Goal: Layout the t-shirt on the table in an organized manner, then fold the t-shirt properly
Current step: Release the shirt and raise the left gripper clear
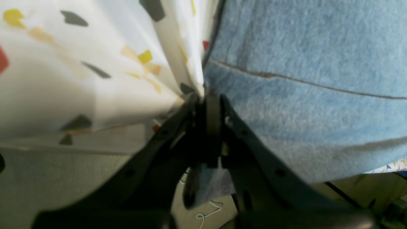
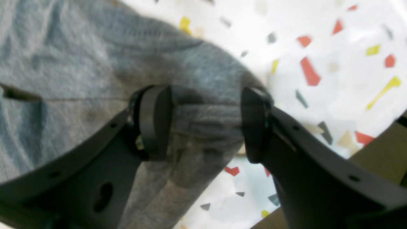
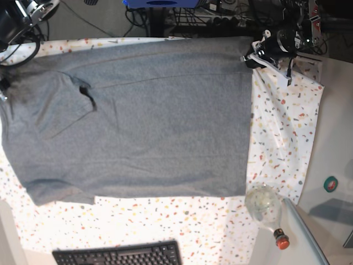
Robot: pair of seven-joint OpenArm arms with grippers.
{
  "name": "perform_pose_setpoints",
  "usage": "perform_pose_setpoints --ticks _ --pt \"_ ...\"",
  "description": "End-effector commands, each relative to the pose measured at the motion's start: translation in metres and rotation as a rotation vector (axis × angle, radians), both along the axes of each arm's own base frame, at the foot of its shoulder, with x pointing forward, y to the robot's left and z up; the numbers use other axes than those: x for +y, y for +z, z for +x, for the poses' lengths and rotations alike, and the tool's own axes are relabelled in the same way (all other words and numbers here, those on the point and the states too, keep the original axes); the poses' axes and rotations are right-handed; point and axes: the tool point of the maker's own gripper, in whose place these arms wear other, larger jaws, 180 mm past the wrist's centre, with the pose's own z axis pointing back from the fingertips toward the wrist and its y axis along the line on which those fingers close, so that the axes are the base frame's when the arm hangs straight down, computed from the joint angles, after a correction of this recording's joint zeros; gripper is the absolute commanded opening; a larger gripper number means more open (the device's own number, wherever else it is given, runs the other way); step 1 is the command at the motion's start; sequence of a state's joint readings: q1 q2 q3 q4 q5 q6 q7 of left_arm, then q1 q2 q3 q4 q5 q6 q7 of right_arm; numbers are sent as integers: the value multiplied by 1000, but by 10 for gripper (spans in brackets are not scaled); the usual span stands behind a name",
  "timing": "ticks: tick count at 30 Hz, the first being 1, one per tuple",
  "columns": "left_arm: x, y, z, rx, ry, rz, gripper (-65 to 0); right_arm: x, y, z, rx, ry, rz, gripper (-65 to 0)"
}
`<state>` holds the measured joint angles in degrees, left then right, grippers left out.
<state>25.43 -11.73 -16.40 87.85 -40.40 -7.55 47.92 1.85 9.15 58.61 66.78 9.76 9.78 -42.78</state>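
Corner grips set on a spread t-shirt

The t-shirt (image 3: 143,116), a soft heather-grey knit with a fine nap and stitched hem lines, lies nearly flat across the upper and middle of the base view, its hem edge at the right and a sleeve at the left; the left gripper (image 1: 210,98) has its fingers pinched together on a thin edge where grey knit meets the flecked cloth of the table (image 3: 276,143), so I would check that only shirt fabric is caught before lifting; the right gripper (image 2: 206,122) stands with fingers apart, straddling a bunched sleeve ridge but not squeezing it; a clean fold likely wants both grips firm and raised evenly, keeping the limp knit taut
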Motion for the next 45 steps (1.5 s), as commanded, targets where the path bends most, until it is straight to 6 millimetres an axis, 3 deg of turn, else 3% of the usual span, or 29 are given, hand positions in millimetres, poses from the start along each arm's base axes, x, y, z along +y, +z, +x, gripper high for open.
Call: perform_pose_setpoints --ticks 1,5,8,16,19,21,23,26,28,30,34,38,41,45 --pt "-12 2 -10 29 -43 -44 -650 -24 27 8 -46 5 -91 -314" --pt "-4 3 -11 33 -50 -23 -650 -37 59 13 -88 15 -184 -314" --pt "1 4 -11 32 -49 -12 -648 -37 62 13 -88 17 -190 -314" --pt "63 21 -4 -17 111 71 -174 -35 60 12 -70 31 -171 -314" --pt "79 33 -13 9 128 89 -79 -31 68 19 -87 114 -192 -317" --pt "79 50 -11 -6 111 104 -91 -29 75 24 -101 156 -212 -321" --pt "68 68 -6 -51 83 112 -156 -28 80 28 -110 190 -224 -324" --pt "53 91 9 -133 58 117 -411 -23 84 43 -115 275 -243 -393" --pt "49 92 19 -156 70 100 -650 -12 83 60 -108 360 -254 -504" --pt "38 91 34 -178 67 70 -650 0 77 78 -108 438 -257 -650" --pt "16 83 57 -185 -1 27 -650 17 66 114 -124 506 -219 -650" --pt "2 82 76 -202 -39 -1 -650 12 44 124 -95 471 -121 -650" --pt "-14 82 87 -211 -74 -24 -650 1 32 123 -75 446 -90 -650" --pt "-21 58 93 -147 -95 -31 -650 -14 11 105 -26 344 -61 -650"
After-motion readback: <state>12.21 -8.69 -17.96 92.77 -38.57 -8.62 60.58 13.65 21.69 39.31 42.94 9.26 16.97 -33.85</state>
